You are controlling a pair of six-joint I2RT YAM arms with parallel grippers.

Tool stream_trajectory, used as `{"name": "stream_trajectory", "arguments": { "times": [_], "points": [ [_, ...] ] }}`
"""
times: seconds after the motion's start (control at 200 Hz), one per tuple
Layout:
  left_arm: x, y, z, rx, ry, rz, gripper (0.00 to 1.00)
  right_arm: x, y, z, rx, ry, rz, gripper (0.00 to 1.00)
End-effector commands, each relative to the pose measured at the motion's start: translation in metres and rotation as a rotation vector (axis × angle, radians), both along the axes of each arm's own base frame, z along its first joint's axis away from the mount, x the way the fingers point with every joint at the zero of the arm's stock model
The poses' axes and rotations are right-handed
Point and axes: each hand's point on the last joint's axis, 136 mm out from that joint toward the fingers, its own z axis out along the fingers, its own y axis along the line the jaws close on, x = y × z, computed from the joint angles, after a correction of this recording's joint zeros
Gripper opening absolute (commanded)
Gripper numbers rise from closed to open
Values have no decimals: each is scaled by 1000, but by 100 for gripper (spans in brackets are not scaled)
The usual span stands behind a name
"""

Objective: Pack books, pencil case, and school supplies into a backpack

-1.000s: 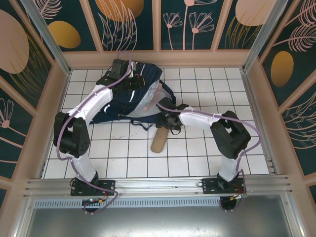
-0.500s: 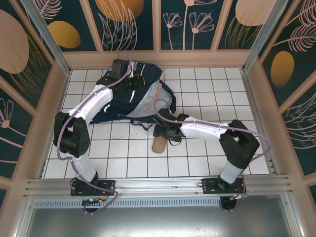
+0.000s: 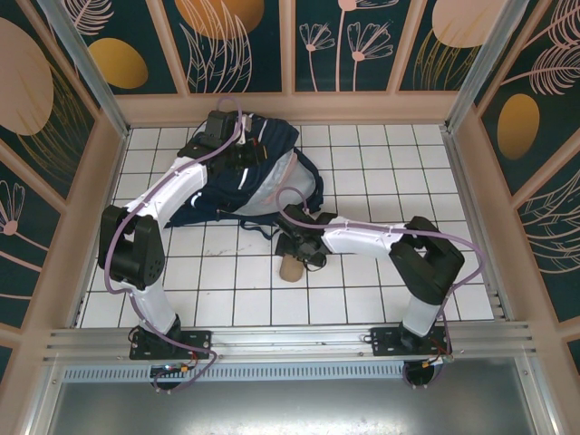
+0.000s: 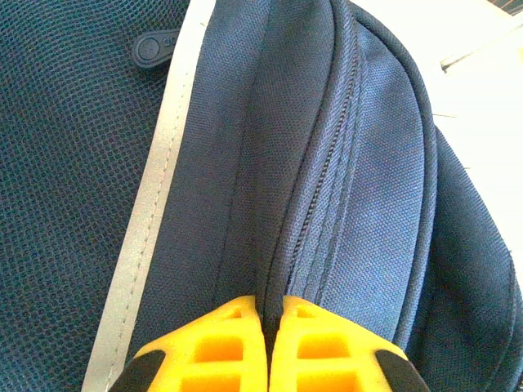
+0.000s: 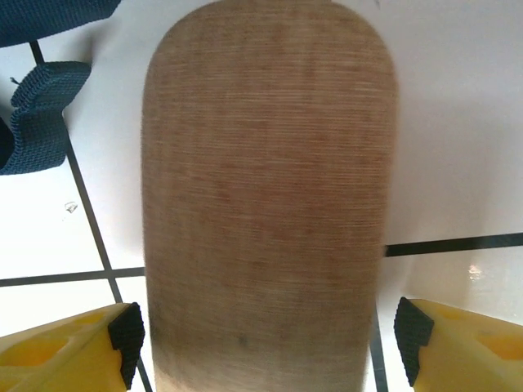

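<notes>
Near mid-surface, beside the backpack (image 3: 272,140), the pouch (image 5: 265,188) lies between my released right jaws while my left jaws clench backpack fabric; next, I reckon, close, lift, carry it inside.

White-sleeved arms (image 3: 179,188) with black joints (image 3: 129,251), trailing purple cables (image 3: 108,272); yellow fingers (image 4: 221,351) carry black pads (image 5: 127,335).

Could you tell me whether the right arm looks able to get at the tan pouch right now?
Probably yes: the right gripper hangs open astride the pouch, and nothing lies between them.
</notes>
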Motion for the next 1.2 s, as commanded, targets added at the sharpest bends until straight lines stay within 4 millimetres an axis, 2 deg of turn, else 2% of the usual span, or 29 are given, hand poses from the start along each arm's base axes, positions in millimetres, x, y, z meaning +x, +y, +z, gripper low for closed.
{"name": "stream_trajectory", "arguments": {
  "times": [0.0, 0.205, 0.415, 0.635, 0.645, 0.66, 0.77, 0.966, 1.196],
  "points": [
    [-4, 8, 11, -7, -17, 8, 2, 0, 4, -6, -15, 16, -5, 82],
    [-5, 9, 18, -8, -28, 13, 2, 0, 4, -14, -38, 19, 3, 75],
    [-7, 13, 37, -16, -59, 31, 0, 1, 3, -10, -34, 4, 2, 66],
    [-2, 18, 48, -9, -71, 63, 0, 3, -5, 9, -32, -41, -3, 50],
    [-5, 19, 59, -19, -91, 64, 0, 4, -6, 10, -34, -44, -4, 50],
    [-6, 20, 64, -24, -100, 67, 0, 4, -7, 11, -38, -48, -4, 50],
    [-5, 19, 77, -46, -121, 69, 0, 11, -10, 30, -32, -85, -11, 48],
    [-5, 16, 93, -93, -135, 62, 0, 41, -7, 76, 45, -182, -35, 47],
    [-4, 18, 112, -119, -165, 66, 0, 100, 6, 112, 201, -252, -61, 47]
  ]
}}
